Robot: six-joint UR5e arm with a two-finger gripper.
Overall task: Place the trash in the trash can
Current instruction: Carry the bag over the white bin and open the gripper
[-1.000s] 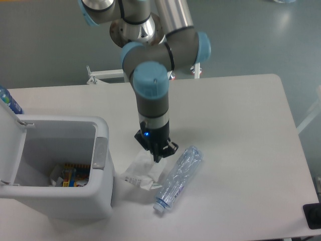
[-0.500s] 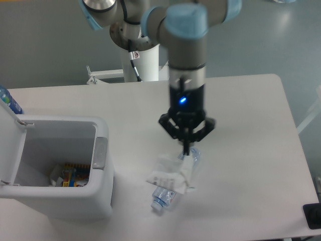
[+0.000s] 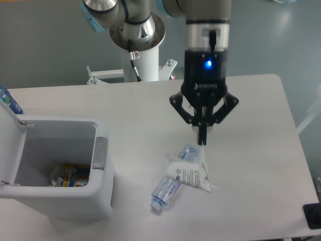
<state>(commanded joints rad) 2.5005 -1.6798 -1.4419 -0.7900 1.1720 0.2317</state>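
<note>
My gripper (image 3: 202,141) hangs above the middle of the table, shut on the top corner of the crumpled white pouch (image 3: 191,175), which dangles below it in the air. Under and behind the pouch the crushed clear plastic bottle (image 3: 168,189) lies on the white table (image 3: 251,120), its cap end toward the front. The pale grey trash can (image 3: 55,170) stands at the left with its lid up and a grey tab (image 3: 100,153) on its right rim. It is well to the left of the gripper.
Colourful wrappers (image 3: 67,175) lie in the bottom of the can. A blue bottle (image 3: 9,100) stands at the far left behind the lid. The arm's base (image 3: 138,35) is at the back. A dark object (image 3: 312,216) sits at the front right corner.
The gripper has risen and shifted right with the white pouch in it, lifting the pouch off the table. The plastic bottle stays where it lay.
</note>
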